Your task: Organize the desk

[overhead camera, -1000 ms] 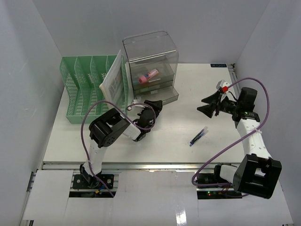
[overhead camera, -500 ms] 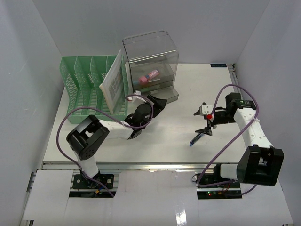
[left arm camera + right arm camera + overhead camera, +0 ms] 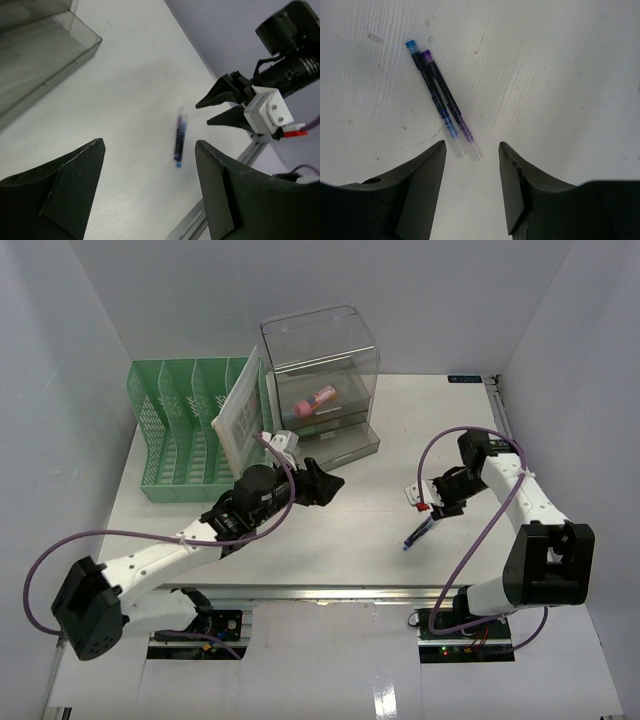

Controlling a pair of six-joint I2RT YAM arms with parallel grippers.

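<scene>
Broadly, pale walls (image 3: 60,390) close the scene in on the left, back and right. The desk (image 3: 380,430) fills the floor of this enclosure. It is a flat white top that runs from the walls to a metal rail (image 3: 330,589) along its front edge, with both arms mounted just past that rail. Seen close in the right wrist view, the surface has a fine grain, faint scuffs and a few dark specks.

A green mesh file rack (image 3: 170,435) stands at the far left with its slots upright. A clear grey drawer box (image 3: 320,350) sits beside it at the back centre. A white sheet (image 3: 240,425) leans tilted at the rack's right end, between the rack and the box.

The left arm reaches from the near left corner across the desk. The left gripper (image 3: 322,483) hangs in front of the box, jaws wide apart and empty. The right gripper (image 3: 425,502) hovers over the right half, pointing down, with its jaws apart and nothing between them.

Two pens (image 3: 420,531) lie touching side by side on the bare desk, right of centre. One is a blue pen (image 3: 432,92) and the other a purple pen (image 3: 447,102). Their clear ends lie just ahead of the right gripper's gap. A pink thing (image 3: 318,400) lies in the box's drawer, too small to make out.
</scene>
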